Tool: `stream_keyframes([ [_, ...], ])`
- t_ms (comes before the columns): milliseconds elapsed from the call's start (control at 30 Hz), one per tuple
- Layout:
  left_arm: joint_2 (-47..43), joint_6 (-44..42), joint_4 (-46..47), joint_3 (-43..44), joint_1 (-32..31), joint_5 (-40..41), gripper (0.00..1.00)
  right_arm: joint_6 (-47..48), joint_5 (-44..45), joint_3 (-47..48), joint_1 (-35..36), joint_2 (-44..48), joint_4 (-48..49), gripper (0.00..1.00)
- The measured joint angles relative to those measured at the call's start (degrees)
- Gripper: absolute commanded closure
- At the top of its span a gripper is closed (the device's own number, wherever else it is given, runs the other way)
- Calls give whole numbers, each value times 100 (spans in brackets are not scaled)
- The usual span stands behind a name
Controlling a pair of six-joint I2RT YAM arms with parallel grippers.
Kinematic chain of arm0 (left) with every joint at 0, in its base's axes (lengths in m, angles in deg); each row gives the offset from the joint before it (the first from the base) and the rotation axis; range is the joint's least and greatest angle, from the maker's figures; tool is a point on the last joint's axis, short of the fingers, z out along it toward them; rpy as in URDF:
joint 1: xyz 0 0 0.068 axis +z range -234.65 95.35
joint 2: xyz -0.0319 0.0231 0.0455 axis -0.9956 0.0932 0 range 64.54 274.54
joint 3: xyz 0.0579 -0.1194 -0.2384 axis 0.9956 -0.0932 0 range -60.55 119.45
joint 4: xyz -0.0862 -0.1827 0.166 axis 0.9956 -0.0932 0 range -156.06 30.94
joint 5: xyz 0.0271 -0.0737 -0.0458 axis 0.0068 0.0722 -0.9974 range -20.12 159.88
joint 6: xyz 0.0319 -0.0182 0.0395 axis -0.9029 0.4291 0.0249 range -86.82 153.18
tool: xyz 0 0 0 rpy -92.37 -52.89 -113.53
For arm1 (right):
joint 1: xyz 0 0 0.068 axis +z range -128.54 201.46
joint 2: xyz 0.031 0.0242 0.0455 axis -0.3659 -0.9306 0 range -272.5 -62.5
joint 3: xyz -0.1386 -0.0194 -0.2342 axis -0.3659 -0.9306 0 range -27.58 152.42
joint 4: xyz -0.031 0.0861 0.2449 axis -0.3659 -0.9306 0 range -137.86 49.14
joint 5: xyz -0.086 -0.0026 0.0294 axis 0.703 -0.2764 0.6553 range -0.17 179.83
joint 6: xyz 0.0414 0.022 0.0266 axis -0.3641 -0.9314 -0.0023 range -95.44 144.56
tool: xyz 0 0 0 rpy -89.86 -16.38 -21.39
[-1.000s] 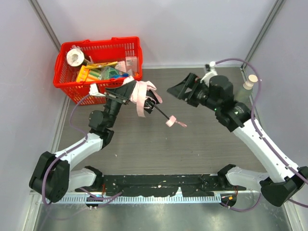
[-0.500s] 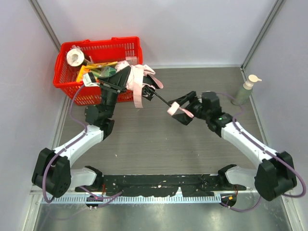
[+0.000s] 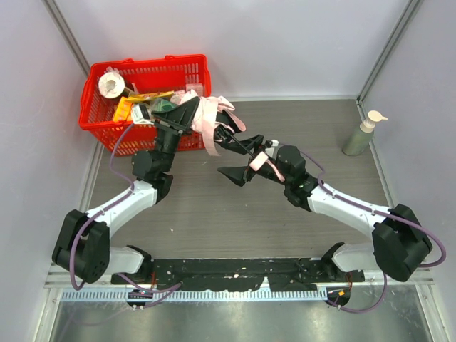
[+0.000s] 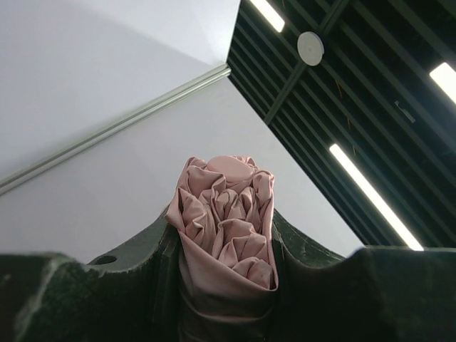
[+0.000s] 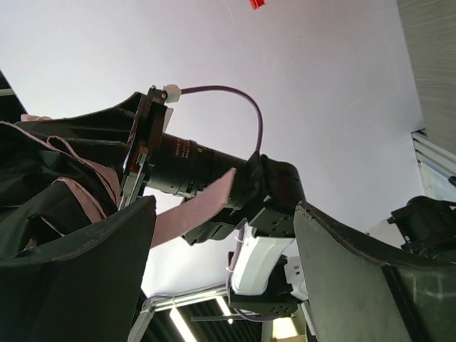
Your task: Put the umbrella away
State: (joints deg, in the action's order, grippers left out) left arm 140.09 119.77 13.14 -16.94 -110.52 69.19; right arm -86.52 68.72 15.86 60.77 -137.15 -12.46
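The umbrella [image 3: 205, 118] is a bundle of pale pink fabric held over the near right corner of the red basket [image 3: 107, 132]. My left gripper [image 3: 187, 118] is shut on the fabric, which bulges up between the jaws in the left wrist view [image 4: 224, 214]. The thin black shaft slants down to the right and ends in the small pink handle [image 3: 258, 161]. My right gripper [image 3: 231, 155] is open, both fingers to one side of the shaft just inside the handle. In the right wrist view the pink strap [image 5: 196, 208] reaches partway into the gap between the fingers [image 5: 78, 271], touching neither.
The red basket stands at the back left and holds a white roll [image 3: 111, 83] and several coloured packets. A green pump bottle [image 3: 360, 137] stands near the right wall. The arm bases and a black rail [image 3: 235, 271] line the near edge.
My right arm has swung from the back right across to the umbrella's handle, its open fingers now beside the shaft. My left arm has lifted the umbrella slightly higher.
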Motion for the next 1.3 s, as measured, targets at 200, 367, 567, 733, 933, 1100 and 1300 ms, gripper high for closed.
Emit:
stream_keyframes([
  [200, 33, 85, 17, 20, 0, -4, 100, -192, 85, 68, 245, -170, 282, 27],
  [367, 37, 197, 20, 20, 0, 22, 100, -245, 146, 83, 365, -210, 330, 27],
  [567, 33, 286, 20, 17, 0, 22, 100, -284, 162, 111, 387, -210, 374, 30],
  [733, 2, 306, 26, -22, -4, 22, 100, -293, 216, 319, 507, -243, 361, 37],
  [933, -68, 350, 42, -61, -11, 57, 100, -306, 258, 619, 732, -334, 431, 47],
  [1100, -114, 358, 42, -63, -15, 59, 100, -315, 328, 619, 754, -352, 479, 69],
  [1300, -116, 492, 39, -70, -79, 74, 100, -328, 387, 629, 756, -597, 800, 99],
])
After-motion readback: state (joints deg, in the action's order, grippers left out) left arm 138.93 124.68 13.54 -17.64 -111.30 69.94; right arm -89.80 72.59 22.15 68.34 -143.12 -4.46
